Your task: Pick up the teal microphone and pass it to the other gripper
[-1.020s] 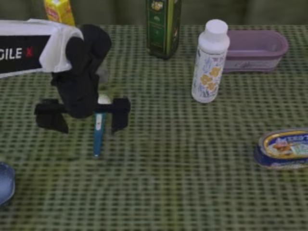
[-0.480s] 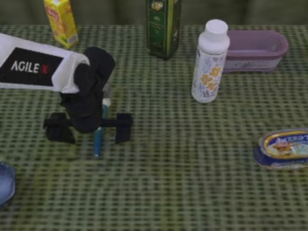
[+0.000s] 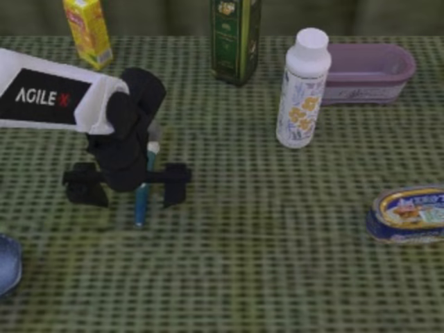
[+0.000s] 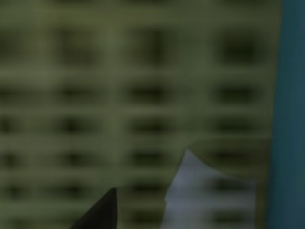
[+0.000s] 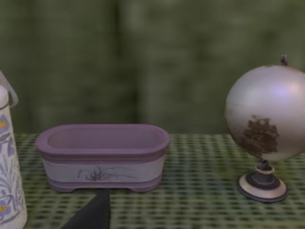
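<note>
Top view: left gripper (image 3: 128,186) sits low over the teal microphone (image 3: 142,198), fingers spread wide, one on each side of the handle, not closed on it. Microphone lies on the green mat (image 3: 277,263) at left-centre; open mat stretches to its right and toward the near edge. Far edge is crowded: yellow carton (image 3: 87,31), dark green bottle (image 3: 236,38), white bottle (image 3: 302,89), purple tub (image 3: 368,73), which looks empty. Tin (image 3: 408,214) near the right edge. Right gripper out of view here.
</note>
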Robot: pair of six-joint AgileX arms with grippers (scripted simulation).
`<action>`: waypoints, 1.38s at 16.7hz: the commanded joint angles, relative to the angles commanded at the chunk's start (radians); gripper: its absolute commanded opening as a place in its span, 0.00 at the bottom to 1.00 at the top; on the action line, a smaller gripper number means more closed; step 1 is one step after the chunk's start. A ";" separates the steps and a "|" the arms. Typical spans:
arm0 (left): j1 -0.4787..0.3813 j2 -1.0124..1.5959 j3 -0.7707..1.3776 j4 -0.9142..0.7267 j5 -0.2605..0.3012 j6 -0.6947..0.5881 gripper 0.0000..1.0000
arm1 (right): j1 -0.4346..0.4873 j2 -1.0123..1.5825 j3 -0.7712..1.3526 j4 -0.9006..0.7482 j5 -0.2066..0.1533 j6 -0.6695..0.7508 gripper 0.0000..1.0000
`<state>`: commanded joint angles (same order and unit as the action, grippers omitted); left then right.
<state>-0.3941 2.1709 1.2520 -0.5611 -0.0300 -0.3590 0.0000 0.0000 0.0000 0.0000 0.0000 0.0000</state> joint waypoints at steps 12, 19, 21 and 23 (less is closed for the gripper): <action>0.000 0.000 0.000 0.000 0.000 0.000 0.00 | 0.000 0.000 0.000 0.000 0.000 0.000 1.00; -0.002 -0.069 0.013 0.003 -0.007 0.025 0.00 | 0.000 0.000 0.000 0.000 0.000 0.000 1.00; -0.002 -0.082 -0.004 0.077 0.018 0.044 0.00 | 0.000 0.000 0.000 0.000 0.000 0.000 1.00; 0.001 -0.103 -0.031 0.185 0.056 0.070 0.00 | 0.000 0.000 0.000 0.000 0.000 0.000 1.00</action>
<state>-0.3935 2.0679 1.2214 -0.3759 0.0262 -0.2886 0.0000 0.0000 0.0000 0.0000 0.0000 0.0000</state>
